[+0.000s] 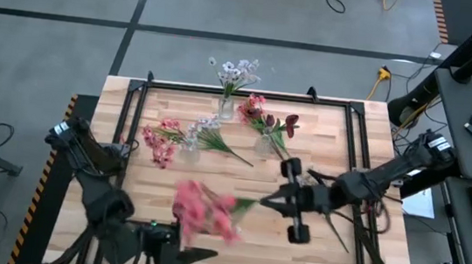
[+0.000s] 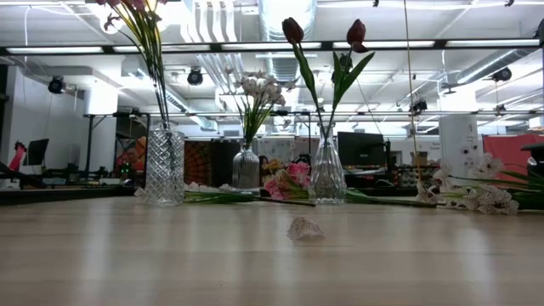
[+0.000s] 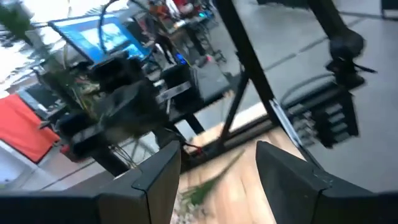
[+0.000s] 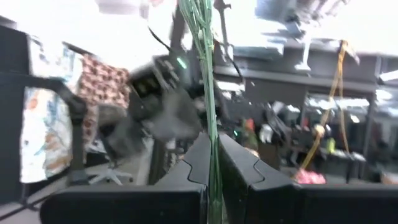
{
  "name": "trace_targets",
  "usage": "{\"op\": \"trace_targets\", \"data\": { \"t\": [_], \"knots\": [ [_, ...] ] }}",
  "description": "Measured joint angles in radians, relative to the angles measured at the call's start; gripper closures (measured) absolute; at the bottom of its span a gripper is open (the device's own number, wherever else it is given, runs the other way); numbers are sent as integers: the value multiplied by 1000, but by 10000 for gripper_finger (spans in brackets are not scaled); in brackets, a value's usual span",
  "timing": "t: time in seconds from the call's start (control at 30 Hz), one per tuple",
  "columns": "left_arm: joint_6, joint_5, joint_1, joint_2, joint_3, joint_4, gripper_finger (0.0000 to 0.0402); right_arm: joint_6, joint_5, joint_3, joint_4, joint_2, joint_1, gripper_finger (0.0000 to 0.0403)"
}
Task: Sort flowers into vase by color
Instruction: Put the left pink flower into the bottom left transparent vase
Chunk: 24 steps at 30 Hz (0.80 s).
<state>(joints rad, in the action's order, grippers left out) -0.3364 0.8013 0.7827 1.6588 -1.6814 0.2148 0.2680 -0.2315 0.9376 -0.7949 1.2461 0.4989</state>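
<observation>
Above mid-table, right gripper (image 1: 271,201) pinching pink flower stem (image 1: 244,204) horizontally.

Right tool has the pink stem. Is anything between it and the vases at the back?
Partly. From the right tool holding the pink flower stem, loose flowers lie on the table before the vases; the red-tulip vase stands nearest.

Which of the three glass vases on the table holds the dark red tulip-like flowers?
The slim clear glass vase on the right in the low view; two dark red tulips stand in it.
</observation>
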Motion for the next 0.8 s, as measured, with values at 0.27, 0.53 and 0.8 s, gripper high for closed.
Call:
{"op": "trace_targets", "data": {
  "t": [0.27, 0.53, 0.8],
  "knots": [
    [-66, -126, -137, -24, 214, -440, 209, 64, 1, -8, 42, -6, 69, 390],
    [-106, -290, -192, -24, 285, -640, 209, 62, 0, -9, 66, 19, 69, 390],
    [-122, -342, -229, -24, 287, -676, 209, 65, 0, -9, 87, 24, 66, 390]
  ]
}}
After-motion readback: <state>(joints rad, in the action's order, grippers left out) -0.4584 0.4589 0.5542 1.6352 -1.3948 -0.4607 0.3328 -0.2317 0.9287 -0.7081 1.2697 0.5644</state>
